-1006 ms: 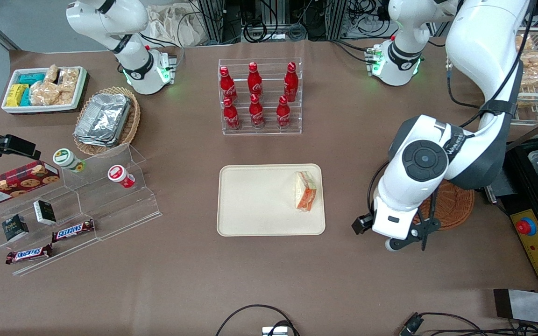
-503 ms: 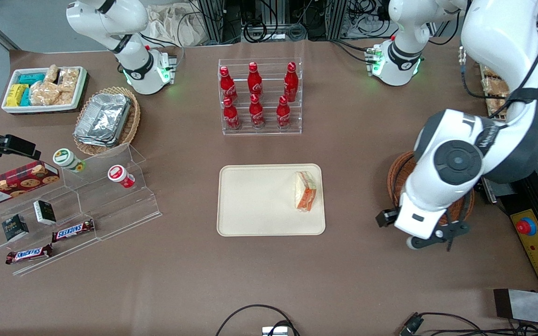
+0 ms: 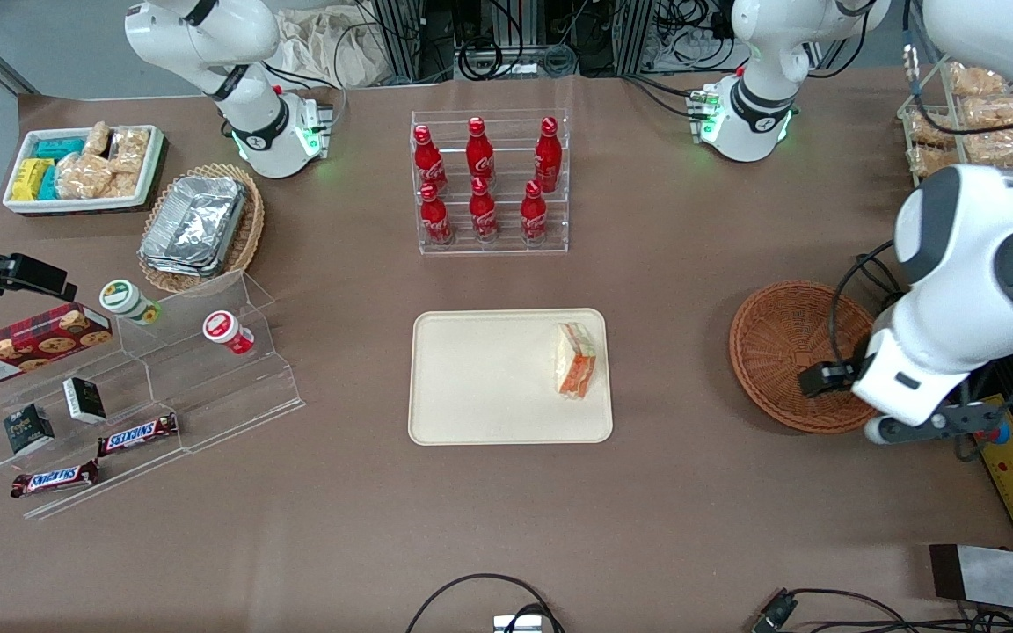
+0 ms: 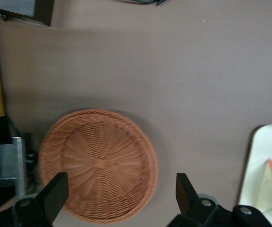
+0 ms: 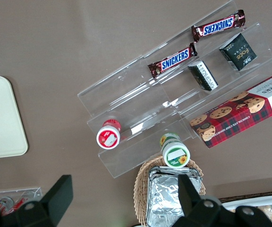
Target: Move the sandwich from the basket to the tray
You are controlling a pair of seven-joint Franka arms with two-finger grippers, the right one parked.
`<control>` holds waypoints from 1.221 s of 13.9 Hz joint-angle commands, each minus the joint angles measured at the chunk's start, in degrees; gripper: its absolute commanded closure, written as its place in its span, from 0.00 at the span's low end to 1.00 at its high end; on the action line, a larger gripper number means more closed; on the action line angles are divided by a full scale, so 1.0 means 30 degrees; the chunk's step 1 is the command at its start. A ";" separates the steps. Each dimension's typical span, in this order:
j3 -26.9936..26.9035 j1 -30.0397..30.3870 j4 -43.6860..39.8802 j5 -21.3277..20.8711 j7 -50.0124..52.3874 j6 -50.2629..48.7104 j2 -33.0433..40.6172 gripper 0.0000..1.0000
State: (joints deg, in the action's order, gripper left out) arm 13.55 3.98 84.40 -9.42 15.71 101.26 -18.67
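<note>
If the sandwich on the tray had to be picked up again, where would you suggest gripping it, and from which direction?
Come straight down from above and close across the two flat bread faces of the sandwich. It lies on the tray with its filling edge up and nothing beside it. The gripper, open, now hangs over the empty basket.

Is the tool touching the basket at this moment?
Apart. In the left wrist view the tool is open and empty, with the whole basket seen well below its fingers. The sandwich rests on the tray.
</note>
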 commanded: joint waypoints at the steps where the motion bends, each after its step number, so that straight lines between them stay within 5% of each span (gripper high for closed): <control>1: -0.1346 -0.0359 0.1369 0.0939 -0.2357 -0.0965 0.2262 0.00; 5: -0.2757 -0.0419 0.1340 0.1529 -0.5206 -0.3569 0.4136 0.00; 12: -0.2787 -0.0683 0.1194 0.1498 -0.5121 -0.6069 0.6572 0.00; 17: -0.2817 -0.0653 0.1193 0.2786 -0.3747 -0.5834 0.6778 0.00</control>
State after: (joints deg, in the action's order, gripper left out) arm 5.60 2.29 86.57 -2.84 2.23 83.26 0.16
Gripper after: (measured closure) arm 0.000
